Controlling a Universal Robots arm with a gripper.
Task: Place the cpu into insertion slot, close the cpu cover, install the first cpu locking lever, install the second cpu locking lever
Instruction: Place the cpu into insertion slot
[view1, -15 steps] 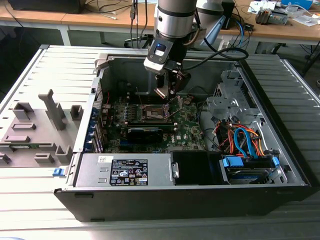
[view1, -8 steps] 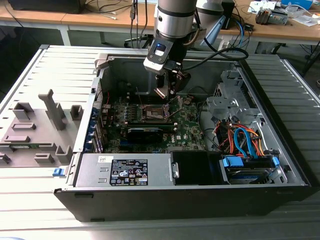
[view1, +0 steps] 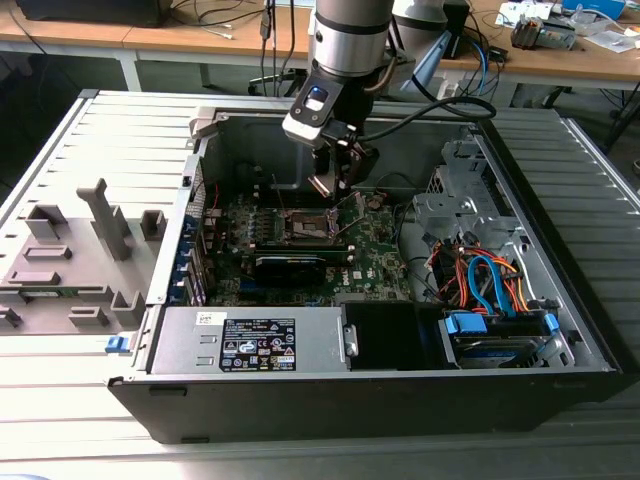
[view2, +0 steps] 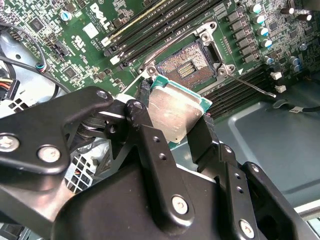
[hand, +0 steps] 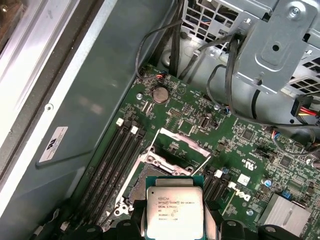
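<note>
Risk first. The cpu (view2: 172, 114) hangs over the insertion slot (view2: 189, 67), clear of it and not seated. I cannot tell whether it sits level with the socket. My judgement: if it goes down canted or off-square, a corner could land on the brownish-gold contact field and bend pins. A slip in the pinch would drop it onto the green board (view2: 75, 45). The cpu cover (hand: 184, 142) stands swung up beyond the socket in the first wrist view. A thin locking lever (view2: 250, 85) juts out beside the socket. Either could snag the chip or a finger on the way down, I reckon.

Position. The hand (view2: 175, 107) is pinching the cpu by two opposite edges, with black fingers (view2: 147, 127) on either side and the metal top towards both wrist cameras. The chip sits between the fingertips, above the slot and slightly to one side of it. In the exterior view the hand reaches down inside the open computer case (view1: 300, 400), over the board.
</note>
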